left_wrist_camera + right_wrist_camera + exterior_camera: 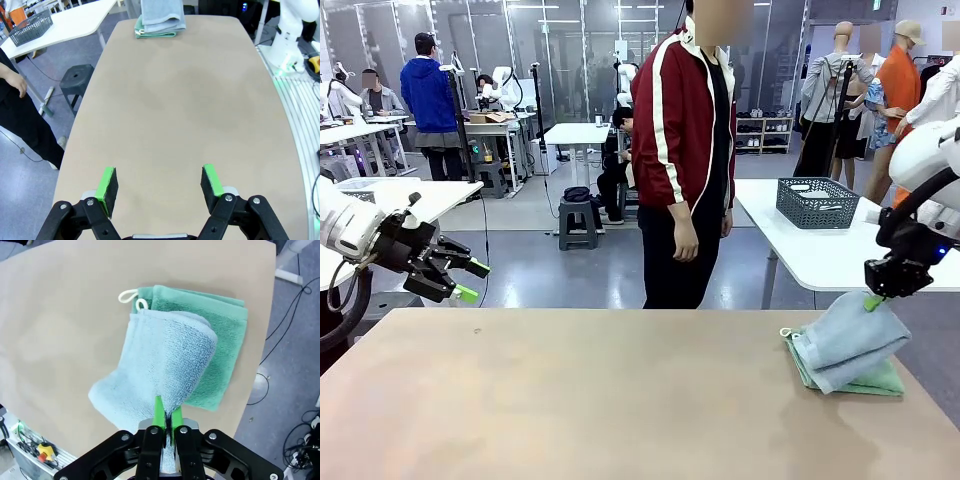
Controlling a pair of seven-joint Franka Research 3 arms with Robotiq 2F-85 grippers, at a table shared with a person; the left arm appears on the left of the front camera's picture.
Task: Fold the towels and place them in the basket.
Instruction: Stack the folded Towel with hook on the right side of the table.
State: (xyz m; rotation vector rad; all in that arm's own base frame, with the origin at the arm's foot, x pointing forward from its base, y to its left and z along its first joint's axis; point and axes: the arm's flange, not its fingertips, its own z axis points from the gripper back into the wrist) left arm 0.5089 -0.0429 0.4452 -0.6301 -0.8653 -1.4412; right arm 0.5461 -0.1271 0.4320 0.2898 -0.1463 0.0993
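At the tabletop [570,400] edge, right end effector [167,421] clamped on light blue towel [160,365] atop mint green towel [220,345], left end effector [161,185] spread apart over bare surface.

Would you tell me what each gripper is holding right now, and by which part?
The right gripper pinches the light blue towel at its raised edge, above the mint green towel. The left gripper is open, holding nothing.
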